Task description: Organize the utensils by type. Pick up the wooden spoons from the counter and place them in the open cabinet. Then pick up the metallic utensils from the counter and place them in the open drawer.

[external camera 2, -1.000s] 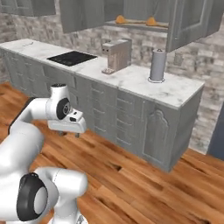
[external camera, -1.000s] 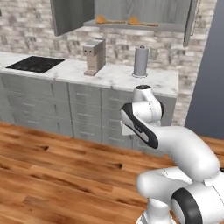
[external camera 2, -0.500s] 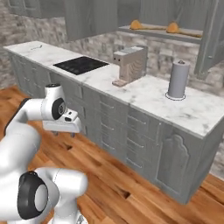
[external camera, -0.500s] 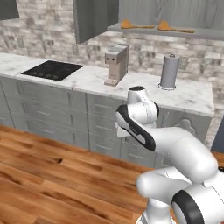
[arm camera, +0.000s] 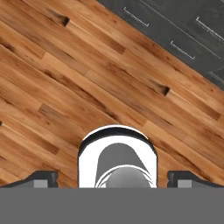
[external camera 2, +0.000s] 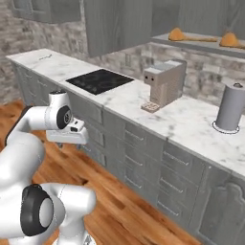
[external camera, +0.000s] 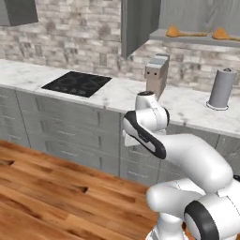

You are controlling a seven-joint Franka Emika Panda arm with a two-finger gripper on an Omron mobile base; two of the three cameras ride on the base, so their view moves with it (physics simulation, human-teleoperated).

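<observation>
So far the wooden half of the job looks finished, judging by how things lie. Going left to right along the counter [external camera 2: 119, 103]: at its far left end a small thin pale object [external camera 2: 44, 58] lies on the marble, too small to identify, though it may be the fork; next comes the black cooktop [external camera 2: 99, 80] set into the slab, then the grey boxy appliance [external camera 2: 165, 84] standing near the back edge, and towards the right end the grey cylinder [external camera 2: 230, 106] on its round base. Above the right part of the counter, the open cabinet's shelf [external camera 2: 201, 44] carries both wooden spoons, the left spoon [external camera 2: 184, 36] and the right spoon [external camera 2: 232, 40], lying side by side with their orange-brown bowls showing. What remains, in my judgement, is the metallic part: the fork has yet to go into the drawer, and no open drawer can be made out among the grey fronts. The gripper [external camera 2: 67, 139] hangs low in front of the base cabinets, pointing down at the wooden floor [arm camera: 65, 87]; its finger tips [arm camera: 41, 178] sit far apart at the edges of the hand view, so the jaws stand wide with nothing between them.
</observation>
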